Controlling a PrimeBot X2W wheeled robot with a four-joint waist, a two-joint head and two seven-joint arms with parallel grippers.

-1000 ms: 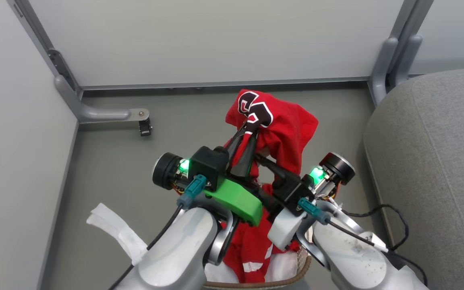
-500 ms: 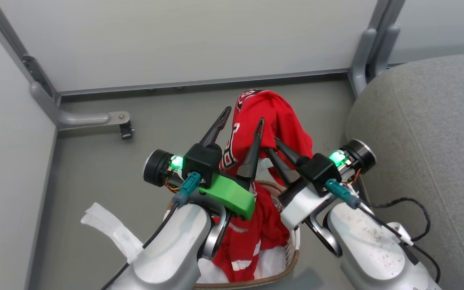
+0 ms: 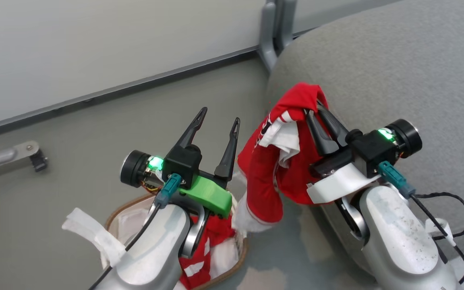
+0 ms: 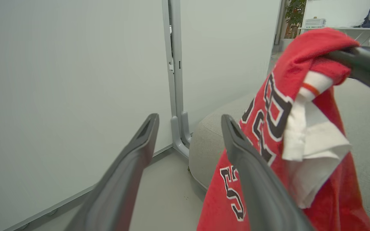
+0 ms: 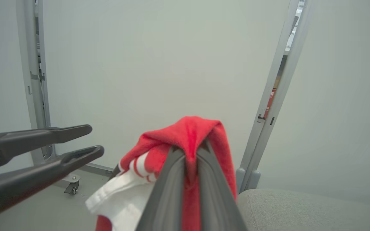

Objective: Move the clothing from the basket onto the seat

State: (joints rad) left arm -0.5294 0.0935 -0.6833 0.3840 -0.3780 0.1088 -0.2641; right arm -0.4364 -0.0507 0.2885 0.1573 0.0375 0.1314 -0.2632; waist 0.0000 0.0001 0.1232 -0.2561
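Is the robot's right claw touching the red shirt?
Touching. The right wrist view shows the right gripper shut with a fold of the red jersey pinched between its fingers.

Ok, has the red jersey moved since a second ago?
Yes. The jersey was apart from the grey seat, above the basket; now, in the right gripper, it overlaps the seat's edge.
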